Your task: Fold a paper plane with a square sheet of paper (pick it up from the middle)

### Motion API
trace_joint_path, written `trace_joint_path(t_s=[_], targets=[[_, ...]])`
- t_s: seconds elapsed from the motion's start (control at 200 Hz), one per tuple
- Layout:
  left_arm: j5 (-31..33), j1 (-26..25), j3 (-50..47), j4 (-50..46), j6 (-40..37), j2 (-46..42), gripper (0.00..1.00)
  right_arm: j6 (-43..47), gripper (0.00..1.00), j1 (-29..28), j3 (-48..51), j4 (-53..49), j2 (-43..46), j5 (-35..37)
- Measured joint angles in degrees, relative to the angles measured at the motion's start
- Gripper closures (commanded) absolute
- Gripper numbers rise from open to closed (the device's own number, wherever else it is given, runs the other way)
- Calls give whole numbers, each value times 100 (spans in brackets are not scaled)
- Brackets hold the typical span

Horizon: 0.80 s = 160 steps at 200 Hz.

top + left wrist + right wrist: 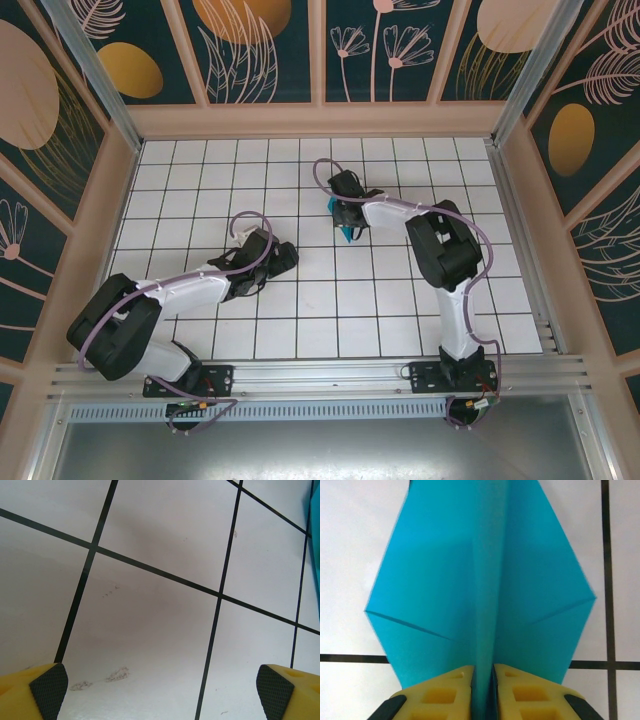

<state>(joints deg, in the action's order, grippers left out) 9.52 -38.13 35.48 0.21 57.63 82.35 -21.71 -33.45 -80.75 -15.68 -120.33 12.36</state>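
The square sheet of paper is folded into a teal paper plane (435,580) with two creased wings spread flat over the white grid tiles. My right gripper (483,680) is slightly open and opening around its raised centre ridge, with the yellow fingers (445,695) on either side. From above, the right gripper (342,215) sits over the plane (345,236) in the middle of the table, hiding most of it. My left gripper (285,258) rests low to the left of it, open. In the left wrist view, the left gripper (161,687) has nothing but bare tile between its wide-apart pads, and a sliver of teal paper (316,540) shows at the right edge.
The white tiled table (200,180) with black grid lines is boxed in by peach-framed patterned walls (320,110). A metal rail (320,375) runs along the near edge, where both arm bases stand.
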Motion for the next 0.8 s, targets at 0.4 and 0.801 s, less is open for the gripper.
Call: trace_joint_path(t_s=[0.4, 0.801], targets=[[2, 33, 0, -4, -28, 2, 1, -129, 76, 0, -22, 28, -39, 11], [439, 859, 1158, -686, -942, -140, 1, -247, 41, 96, -439, -330, 951, 79]])
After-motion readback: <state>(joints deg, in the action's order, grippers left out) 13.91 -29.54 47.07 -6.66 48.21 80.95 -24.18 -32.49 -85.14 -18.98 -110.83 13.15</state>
